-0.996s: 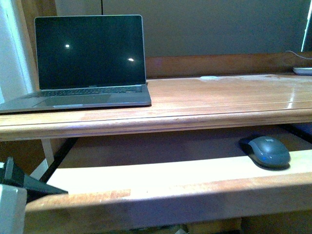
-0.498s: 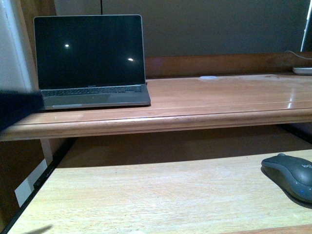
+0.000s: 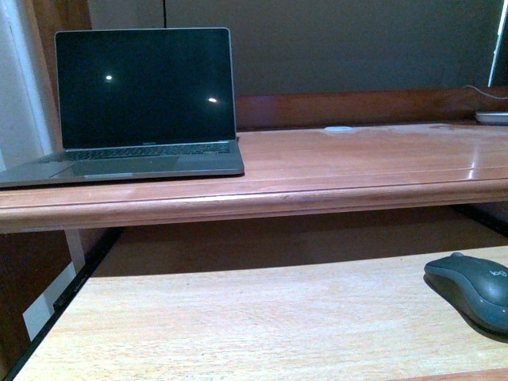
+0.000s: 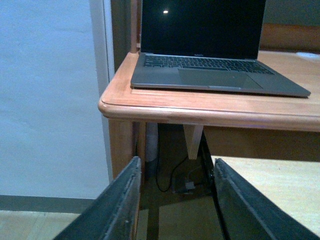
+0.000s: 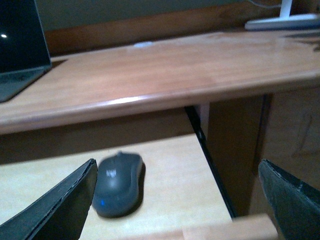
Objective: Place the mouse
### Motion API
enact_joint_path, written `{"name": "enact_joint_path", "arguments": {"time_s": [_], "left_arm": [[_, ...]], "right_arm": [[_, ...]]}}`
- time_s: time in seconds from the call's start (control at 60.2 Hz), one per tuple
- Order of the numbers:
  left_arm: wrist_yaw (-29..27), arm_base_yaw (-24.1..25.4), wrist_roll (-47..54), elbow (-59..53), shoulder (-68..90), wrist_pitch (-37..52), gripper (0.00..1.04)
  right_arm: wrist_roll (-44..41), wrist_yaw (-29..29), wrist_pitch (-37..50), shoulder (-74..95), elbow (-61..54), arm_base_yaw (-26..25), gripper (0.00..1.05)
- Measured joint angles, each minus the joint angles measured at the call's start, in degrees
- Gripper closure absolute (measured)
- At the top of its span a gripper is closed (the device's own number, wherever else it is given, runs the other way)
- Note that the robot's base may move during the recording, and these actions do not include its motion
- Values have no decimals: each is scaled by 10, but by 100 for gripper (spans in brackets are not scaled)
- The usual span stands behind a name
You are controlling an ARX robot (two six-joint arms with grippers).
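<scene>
The dark grey mouse (image 3: 471, 289) lies on the pulled-out light wood keyboard tray (image 3: 238, 317), at its right end. It also shows in the right wrist view (image 5: 119, 182), a little blurred, with a small blue light. My right gripper (image 5: 177, 172) is open and empty, hovering near the tray's right edge, with the mouse just beyond one finger. My left gripper (image 4: 175, 172) is open and empty, at the desk's left corner, below the laptop. Neither gripper shows in the front view.
An open laptop (image 3: 143, 103) with a dark screen stands on the left of the wooden desk top (image 3: 357, 167). A white base (image 5: 282, 22) sits at the desk's far right. A wall (image 4: 50, 100) is left of the desk. Cables (image 4: 170, 175) hang under it.
The tray has slid out toward me, bringing the mouse nearer and lower right in the front view. The dark arm shape at the left edge has left the view.
</scene>
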Motion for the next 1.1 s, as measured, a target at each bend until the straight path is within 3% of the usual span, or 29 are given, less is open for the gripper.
{"name": "enact_joint_path", "arguments": {"time_s": [0.05,0.116,0.382,0.731,0.847,1.096], "left_arm": [[50,43,3,-14,-16,0,92],[52,61,3,-26,-28,0,103],[59,65,6,-56,-66,-3,102],[59,65,6,-77,-104,-20,102],[59,65,6,-84,-175,-97,102],[59,65,6,-106,-212,-102,102]], "right_arm": [[-2,0,30,92,55,17,7],[-11,-2,30,166,100,45,7],[-64,17,-12,338,198,118,7],[-125,63,-47,401,232,137,7],[-133,73,-49,425,233,137,7],[-149,90,-37,461,238,137,7]]}}
